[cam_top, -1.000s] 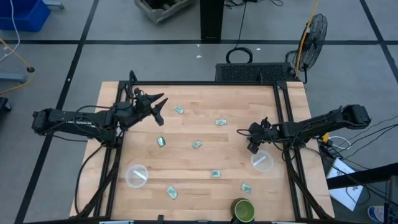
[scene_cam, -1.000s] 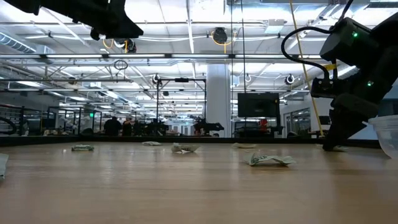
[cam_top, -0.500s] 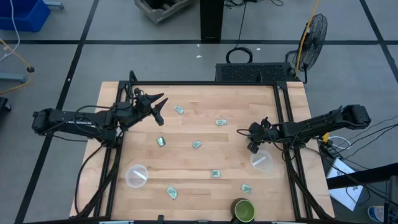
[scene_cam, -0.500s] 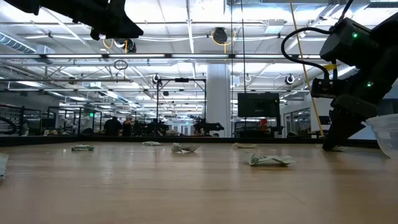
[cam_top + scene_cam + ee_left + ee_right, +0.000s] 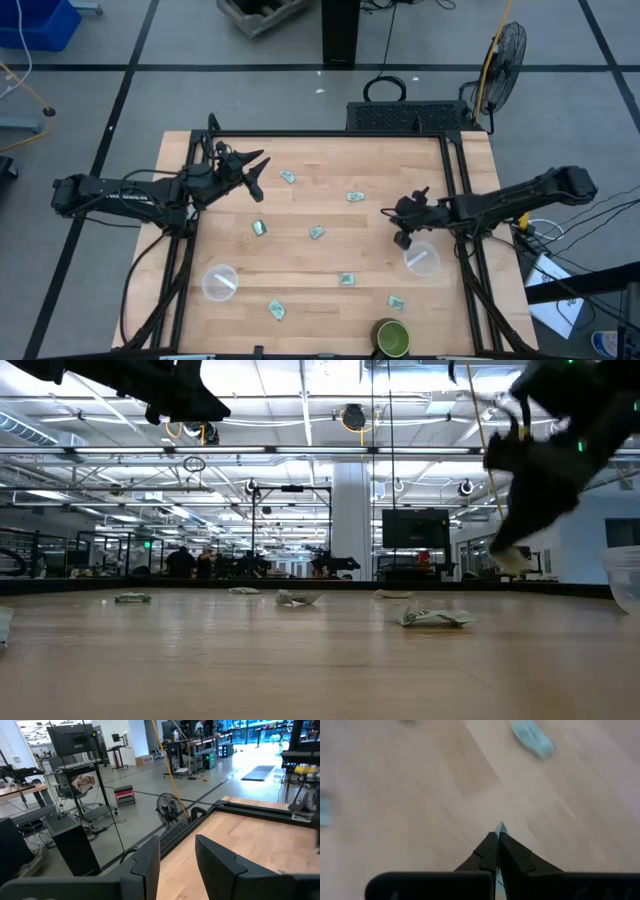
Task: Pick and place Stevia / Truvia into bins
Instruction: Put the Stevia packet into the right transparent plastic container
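Several small pale green Stevia packets lie flat on the wooden table, among them one (image 5: 354,197) at mid table and one (image 5: 396,301) near the front. My right gripper (image 5: 401,240) hangs over the table's right part, beside a clear bin (image 5: 421,258), and is shut on one packet (image 5: 517,560). The second clear bin (image 5: 220,282) stands at the front left. My left gripper (image 5: 258,175) hovers open and level over the far left part, holding nothing. My right gripper pinches a packet between its two shut fingertips; only a small pale tip (image 5: 501,826) sticks out past them. The fingers slant down from the table's right side. The packet is lifted clear of the table, below the fingers.
A dark green cup (image 5: 392,338) stands at the front edge, right of centre. Black frame rails (image 5: 455,170) run along the table's sides and far edge. Bare wood lies between the scattered packets at mid table.
My right gripper has shut on a packet lying on the table beside the right bin and then risen, carrying the packet clear of the wood. It has also swung a little toward the table's left.
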Controlling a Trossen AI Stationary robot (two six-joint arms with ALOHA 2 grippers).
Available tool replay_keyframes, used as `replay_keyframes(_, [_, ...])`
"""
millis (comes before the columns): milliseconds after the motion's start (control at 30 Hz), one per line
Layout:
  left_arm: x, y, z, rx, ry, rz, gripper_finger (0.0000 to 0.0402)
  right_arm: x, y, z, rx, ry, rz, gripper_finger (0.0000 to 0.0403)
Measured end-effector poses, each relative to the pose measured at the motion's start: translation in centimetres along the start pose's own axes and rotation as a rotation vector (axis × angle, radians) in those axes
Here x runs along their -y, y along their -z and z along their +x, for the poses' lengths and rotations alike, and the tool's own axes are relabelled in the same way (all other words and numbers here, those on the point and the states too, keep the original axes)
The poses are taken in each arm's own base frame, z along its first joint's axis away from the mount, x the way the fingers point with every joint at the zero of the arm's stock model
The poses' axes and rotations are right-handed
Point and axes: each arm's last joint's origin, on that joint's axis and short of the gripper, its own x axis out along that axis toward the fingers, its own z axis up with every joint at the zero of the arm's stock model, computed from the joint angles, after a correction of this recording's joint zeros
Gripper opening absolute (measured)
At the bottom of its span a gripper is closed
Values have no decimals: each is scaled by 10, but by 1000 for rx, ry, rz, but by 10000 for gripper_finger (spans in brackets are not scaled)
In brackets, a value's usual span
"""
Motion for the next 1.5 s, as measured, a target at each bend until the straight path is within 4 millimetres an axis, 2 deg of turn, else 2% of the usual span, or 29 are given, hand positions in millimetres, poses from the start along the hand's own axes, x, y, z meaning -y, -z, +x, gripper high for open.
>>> replay_keyframes(100, [0,0,0,0,0,0,131,-19,-18,-21,17,-107,-16,2])
replay_keyframes(233, [0,0,0,0,0,0,131,-44,-28,-45,-22,-253,37,1])
replay_keyframes(367, [0,0,0,0,0,0,131,-65,-15,-59,-180,-418,153,1])
replay_keyframes(533, [0,0,0,0,0,0,131,-80,14,-70,-386,-430,233,1])
replay_keyframes(667, [0,0,0,0,0,0,131,-78,26,-74,-374,-315,208,1])
replay_keyframes(767, [0,0,0,3,0,-2,131,-67,31,-72,-320,-165,195,1])
replay_keyframes(967, [0,-1,0,7,0,-5,131,-49,48,-63,-379,2,234,1])
replay_keyframes(1200, [0,-1,0,8,-1,-6,131,-46,70,-41,-423,-93,318,8])
replay_keyframes(1500, [0,-1,0,9,-1,-8,131,-47,70,-39,-410,-125,291,62])
